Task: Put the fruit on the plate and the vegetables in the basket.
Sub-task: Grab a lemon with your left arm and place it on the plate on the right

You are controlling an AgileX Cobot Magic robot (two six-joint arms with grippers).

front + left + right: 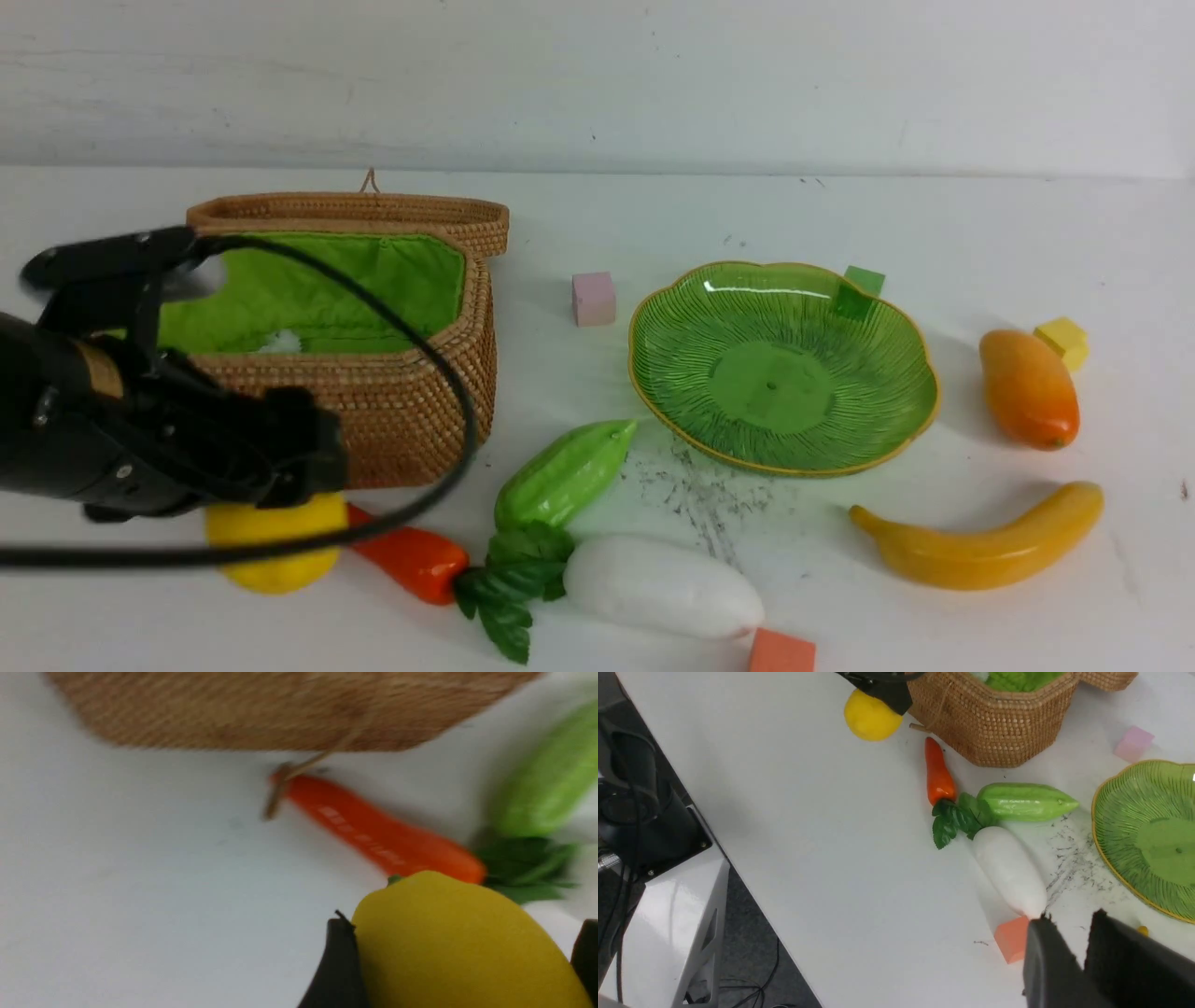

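Note:
My left gripper (465, 924) is shut on the yellow lemon (271, 551), well above the table just in front of the wicker basket (401, 411). The basket stands open, showing its green lining. Beside the lemon lie the carrot (411, 560), the light green gourd (560, 476) and the white radish (658, 583) with its dark leaves. The green plate (784, 373) has no fruit on it. To its right lie the mango (1027, 387) and the banana (980, 541). My right gripper (1070, 917) hovers high above the table, its fingers nearly together and holding nothing; the front view does not show it.
Small cubes are scattered around: pink (594, 299) left of the plate, green (864, 285) behind it, yellow (1062, 338) by the mango, orange (780, 651) by the radish tip. The basket's lid (373, 210) lies back behind it. The table edge (738, 858) drops off near the robot base.

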